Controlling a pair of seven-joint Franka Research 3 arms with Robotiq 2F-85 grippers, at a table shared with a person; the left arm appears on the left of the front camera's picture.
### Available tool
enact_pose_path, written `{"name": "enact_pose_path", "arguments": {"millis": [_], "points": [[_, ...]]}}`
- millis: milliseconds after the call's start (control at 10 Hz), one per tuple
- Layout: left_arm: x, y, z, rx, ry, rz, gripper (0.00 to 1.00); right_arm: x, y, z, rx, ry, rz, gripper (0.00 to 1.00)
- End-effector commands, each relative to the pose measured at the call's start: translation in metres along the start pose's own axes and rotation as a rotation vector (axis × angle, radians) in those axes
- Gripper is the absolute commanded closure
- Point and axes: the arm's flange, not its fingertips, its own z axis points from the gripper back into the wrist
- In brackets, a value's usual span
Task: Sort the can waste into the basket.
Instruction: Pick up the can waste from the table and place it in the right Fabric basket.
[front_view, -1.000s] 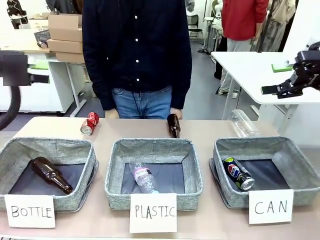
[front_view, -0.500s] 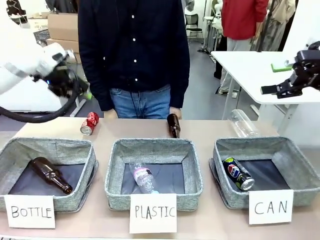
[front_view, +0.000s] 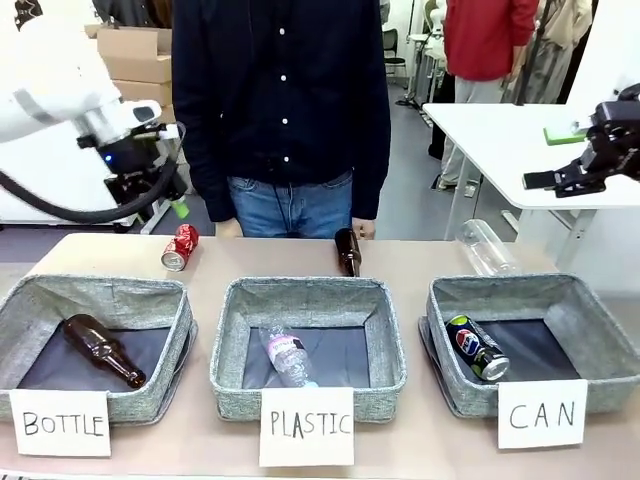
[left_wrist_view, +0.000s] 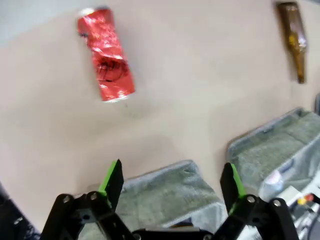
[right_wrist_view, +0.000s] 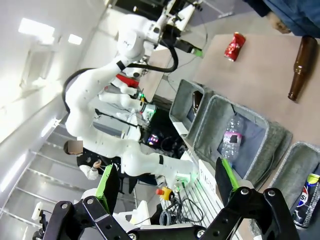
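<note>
On the far left part of the table (front_view: 420, 262), just behind the basket lettered BOTTLE (front_view: 150, 292), the red can (front_view: 180, 247) lies on its side, near the person's edge. The dark blue can (front_view: 476, 347) lies already inside the CAN basket (front_view: 600, 330), against its left wall, so I judge that half of the sorting is done and the red one is part of what remains.

The left gripper (front_view: 173, 204) hangs in the air above and a little to the left of the red can, with its green-padded fingers spread apart and nothing between them. In the left wrist view the can is ahead of the fingers and to the left of the gap, not yet between them. The right gripper (right_wrist_view: 166, 170) is high at the right side, well apart from the table, its fingers also wide apart and empty.

The red can looks dented and crumpled along its body, so it is probably empty: light, thin-walled and easy to crush further. The smooth metal may slip, and a can lying on its side may roll when one pad touches first. I would take it across the middle of the body, with the pads on the two long sides, and squeeze only gently. The ends are stiffer, but the length may be too much for the opening.
</note>
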Motion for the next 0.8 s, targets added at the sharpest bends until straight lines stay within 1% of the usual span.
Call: {"name": "enact_pose_path", "arguments": {"millis": [0, 100, 200, 300, 400, 600, 700], "points": [[0.001, -0.014, 0.006, -0.043, 0.018, -0.013, 0.0, 0.0, 0.0, 0.001, -0.002, 0.001, 0.012, 0.0], [0.018, -0.003, -0.019, -0.005, 0.049, 0.063, 0.0, 0.0, 0.0, 0.001, -0.002, 0.001, 0.012, 0.0], [0.03, 0.007, -0.038, 0.083, 0.003, 0.152, 0.0, 0.0, 0.0, 0.001, -0.002, 0.001, 0.012, 0.0], [0.039, 0.01, -0.052, 0.093, -0.009, 0.148, 0.0, 0.0, 0.0, 0.001, -0.002, 0.001, 0.012, 0.0], [0.045, 0.014, -0.062, 0.179, -0.06, 0.212, 0.0, 0.0, 0.0, 0.001, -0.002, 0.001, 0.012, 0.0], [0.057, 0.021, -0.078, 0.233, -0.104, 0.224, 0.0, 0.0, 0.0, 0.001, -0.002, 0.001, 0.012, 0.0], [0.066, 0.028, -0.092, 0.281, -0.127, 0.245, 0.0, 0.0, 0.0, 0.001, -0.002, 0.001, 0.012, 0.0]]}}
